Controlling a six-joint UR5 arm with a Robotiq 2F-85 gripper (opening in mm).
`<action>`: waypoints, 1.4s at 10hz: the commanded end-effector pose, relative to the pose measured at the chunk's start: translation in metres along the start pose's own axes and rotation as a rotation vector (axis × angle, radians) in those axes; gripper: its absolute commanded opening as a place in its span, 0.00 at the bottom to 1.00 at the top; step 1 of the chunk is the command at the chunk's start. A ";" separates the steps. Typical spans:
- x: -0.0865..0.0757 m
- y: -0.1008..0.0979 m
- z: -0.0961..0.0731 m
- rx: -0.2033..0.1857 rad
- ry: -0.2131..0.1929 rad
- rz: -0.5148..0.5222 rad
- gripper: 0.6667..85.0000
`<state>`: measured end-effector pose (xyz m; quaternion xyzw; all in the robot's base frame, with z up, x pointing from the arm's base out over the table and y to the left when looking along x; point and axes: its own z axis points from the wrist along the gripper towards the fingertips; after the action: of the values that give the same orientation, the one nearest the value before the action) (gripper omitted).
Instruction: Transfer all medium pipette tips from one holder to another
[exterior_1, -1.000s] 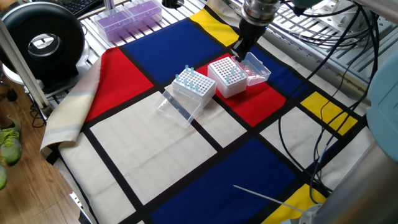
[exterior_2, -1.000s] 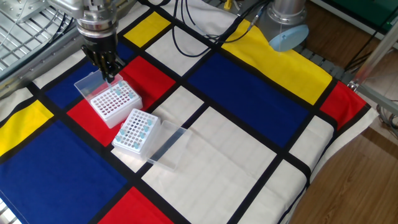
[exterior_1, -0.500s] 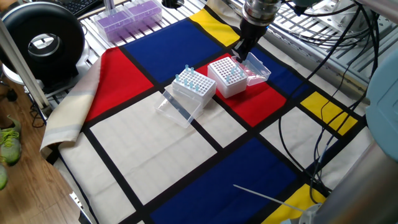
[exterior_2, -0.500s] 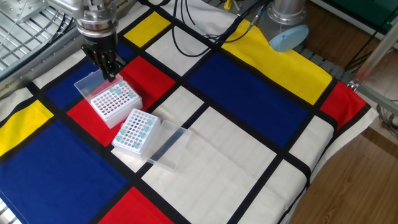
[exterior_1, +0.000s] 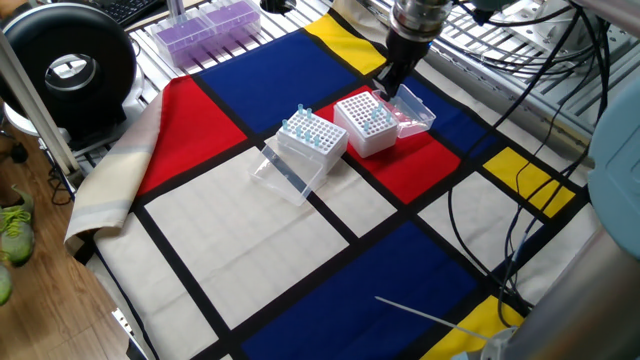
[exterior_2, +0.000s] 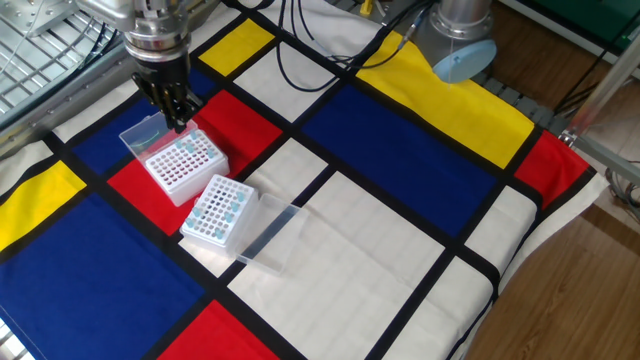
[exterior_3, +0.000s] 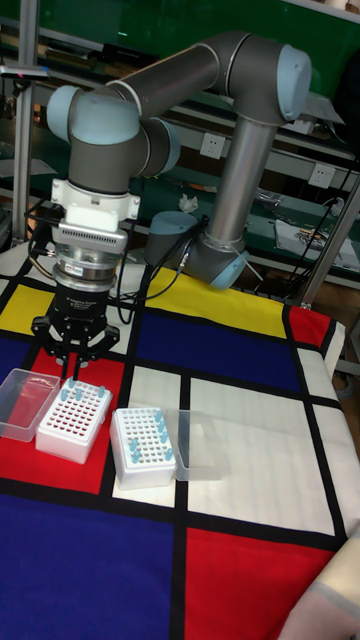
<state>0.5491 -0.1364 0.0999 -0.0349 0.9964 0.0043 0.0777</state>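
Note:
Two white rack boxes stand side by side on the checked cloth. One rack (exterior_1: 312, 142) (exterior_2: 218, 212) (exterior_3: 143, 452) holds several medium pipette tips (exterior_1: 303, 128) (exterior_3: 160, 432) with light-blue tops. The other rack (exterior_1: 366, 126) (exterior_2: 183, 166) (exterior_3: 72, 426) carries only a few tips along its far row. My gripper (exterior_1: 384, 88) (exterior_2: 178, 124) (exterior_3: 75, 380) points straight down over that far row. Its fingers are slightly apart above the tips, with nothing between them.
A clear open lid (exterior_1: 412, 110) (exterior_3: 25, 400) hangs off the rack under the gripper, and another lid (exterior_1: 290, 172) (exterior_3: 205, 445) off the fuller rack. A purple-filled rack (exterior_1: 205, 25) and a black round device (exterior_1: 70, 65) sit beyond the cloth. Cables (exterior_1: 520, 200) trail on the right.

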 end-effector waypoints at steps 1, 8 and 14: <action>-0.014 0.027 -0.010 -0.005 -0.006 0.071 0.24; -0.039 0.109 -0.015 -0.022 -0.009 0.169 0.20; -0.048 0.147 -0.003 -0.074 -0.038 0.175 0.26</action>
<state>0.5820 -0.0035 0.1121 0.0438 0.9944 0.0345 0.0896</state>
